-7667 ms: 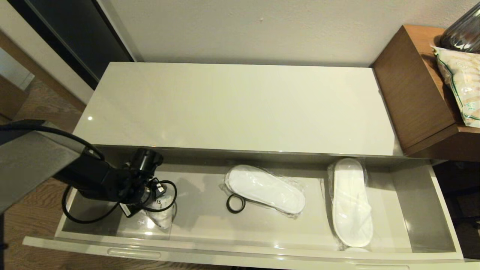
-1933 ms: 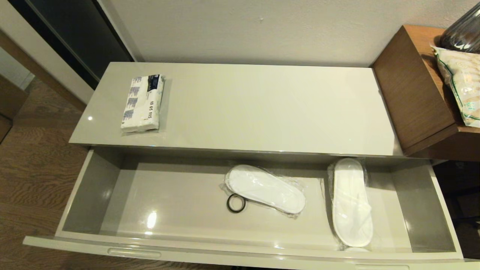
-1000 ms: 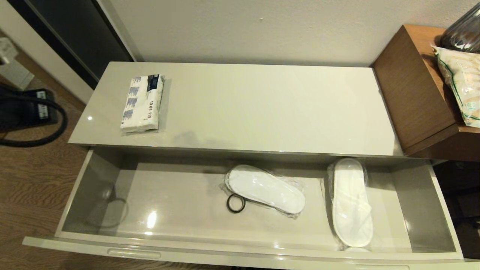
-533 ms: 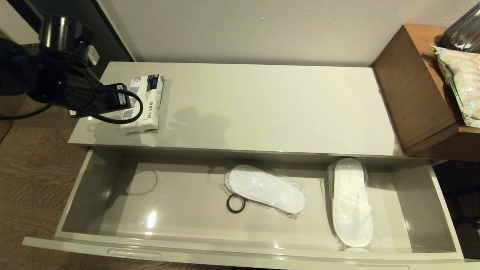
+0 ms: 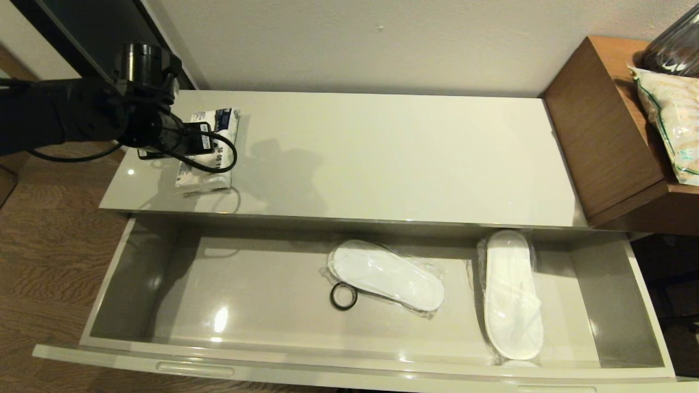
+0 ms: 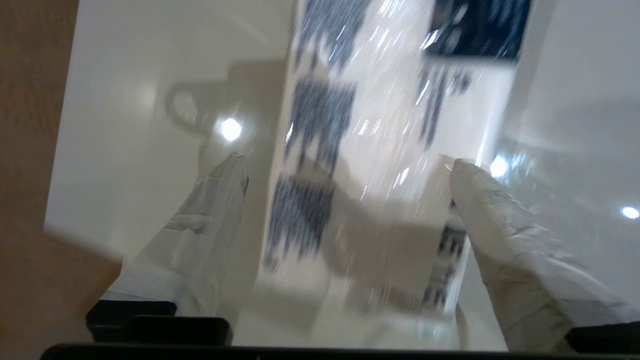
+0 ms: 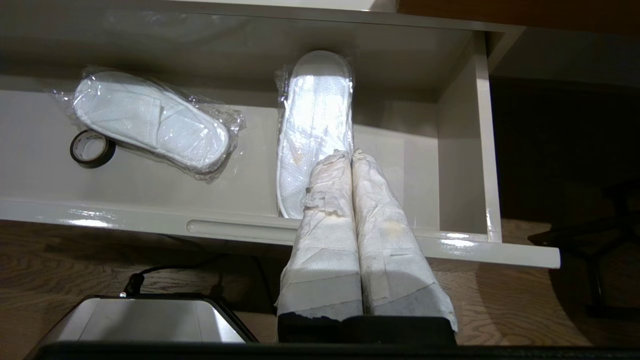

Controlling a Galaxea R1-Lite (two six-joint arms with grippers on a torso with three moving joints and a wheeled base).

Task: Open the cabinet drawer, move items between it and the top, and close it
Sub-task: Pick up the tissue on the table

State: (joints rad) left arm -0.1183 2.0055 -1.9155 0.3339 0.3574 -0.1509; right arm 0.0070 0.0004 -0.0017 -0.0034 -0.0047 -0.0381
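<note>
The white tissue pack (image 5: 217, 121) with blue patches lies on the left end of the glossy cream top (image 5: 371, 158). My left gripper (image 5: 185, 146) hovers right over it. In the left wrist view the gripper (image 6: 346, 161) is open, one taped finger on each side of the pack (image 6: 380, 125), not pressing it. The wide drawer (image 5: 256, 311) stands pulled out below, its front panel (image 5: 338, 376) with a slim handle (image 5: 195, 369). My right gripper (image 7: 351, 154) is shut and empty, held in front of the drawer's right part; it is out of the head view.
Two plastic-wrapped white slippers (image 5: 385, 274) (image 5: 512, 295) and a black tape ring (image 5: 343, 296) lie in the drawer. A taller brown wooden unit (image 5: 600, 125) with a printed bag (image 5: 674, 120) stands at the right. The wall runs close behind the top.
The left arm came back in from the left and moved over the tissue pack, which has not moved. Earliest, the arm held the pack inside the drawer.
</note>
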